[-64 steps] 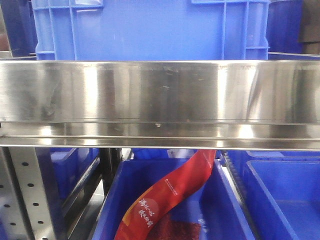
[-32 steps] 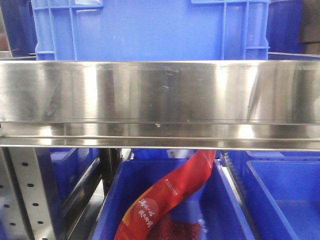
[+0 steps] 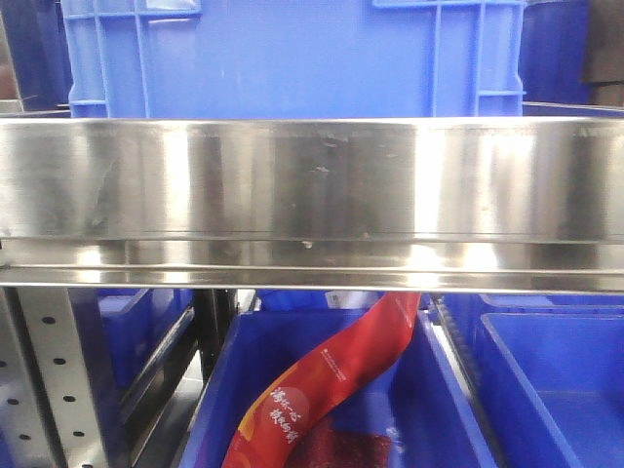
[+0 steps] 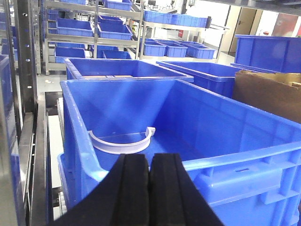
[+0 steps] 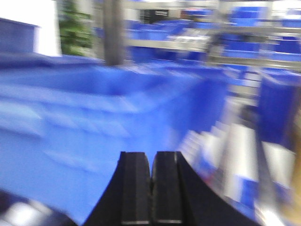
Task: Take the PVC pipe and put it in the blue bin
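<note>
Pipe (image 4: 123, 142) lies in the bin (image 4: 225, 160), dead ahead of my left claw (image 4: 149, 170), arc spanning left-right. Both claws closed, empty; right claw (image 5: 151, 175) view blurred.

steel shelf rail (image 3: 312, 180), red packet (image 3: 327, 385), cardboard box (image 4: 268, 92)

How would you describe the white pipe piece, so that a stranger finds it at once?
In the left wrist view, find the big blue bin directly ahead of the closed left gripper. On its floor, near the left wall, lies the PVC pipe: a thin half-ring. It is the only white thing among blue bins.
</note>
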